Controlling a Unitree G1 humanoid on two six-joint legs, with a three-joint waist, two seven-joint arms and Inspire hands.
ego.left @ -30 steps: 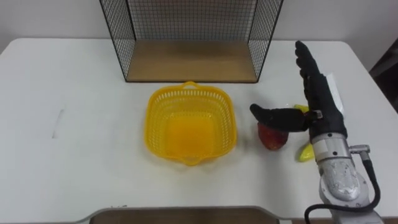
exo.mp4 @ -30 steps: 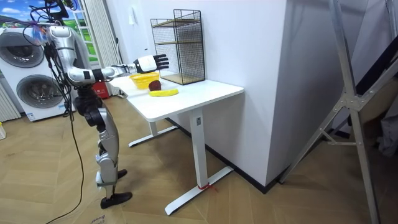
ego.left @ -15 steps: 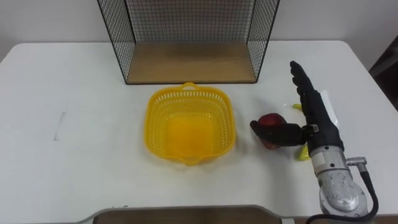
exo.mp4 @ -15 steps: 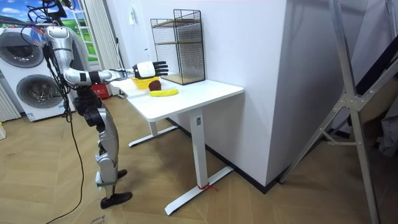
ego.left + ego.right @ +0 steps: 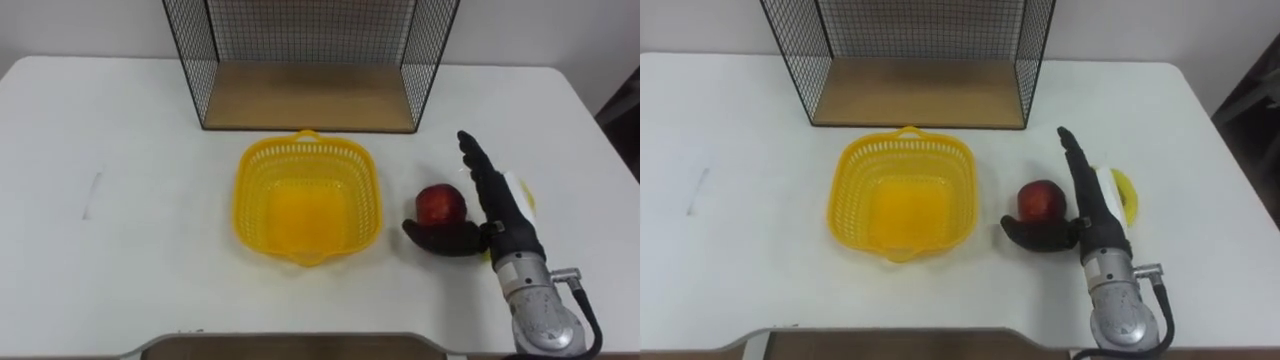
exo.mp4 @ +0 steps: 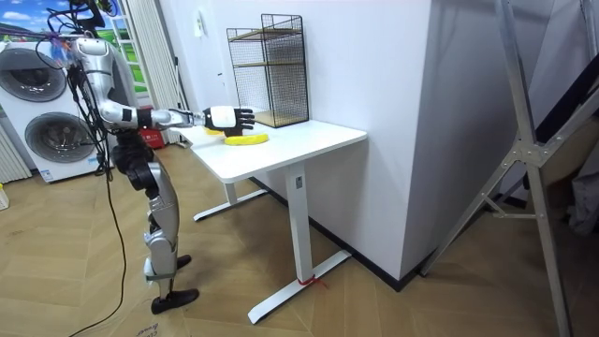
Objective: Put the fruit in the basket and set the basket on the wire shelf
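Fruit is not yet in the basket [image 5: 305, 210], so no part of the task is done. The yellow basket stands empty at the middle of the table [image 5: 120, 130], just before the wire shelf [image 5: 310, 98] at the far edge. The red apple [image 5: 440, 204] lies on the table just right of the basket. The banana [image 5: 1124, 192] lies beyond it toward the right edge, mostly hidden by the right hand [image 5: 500, 215].

This hand has its fingers straight and together along the apple's right side. Its thumb reaches across the apple's near side, so it cups the apple but does not clamp it. I judge both fruits and the carrying to the shelf are left.

One second ago the hand was higher, with the thumb over the apple's top. Now it has come lower and nearer to the near edge.
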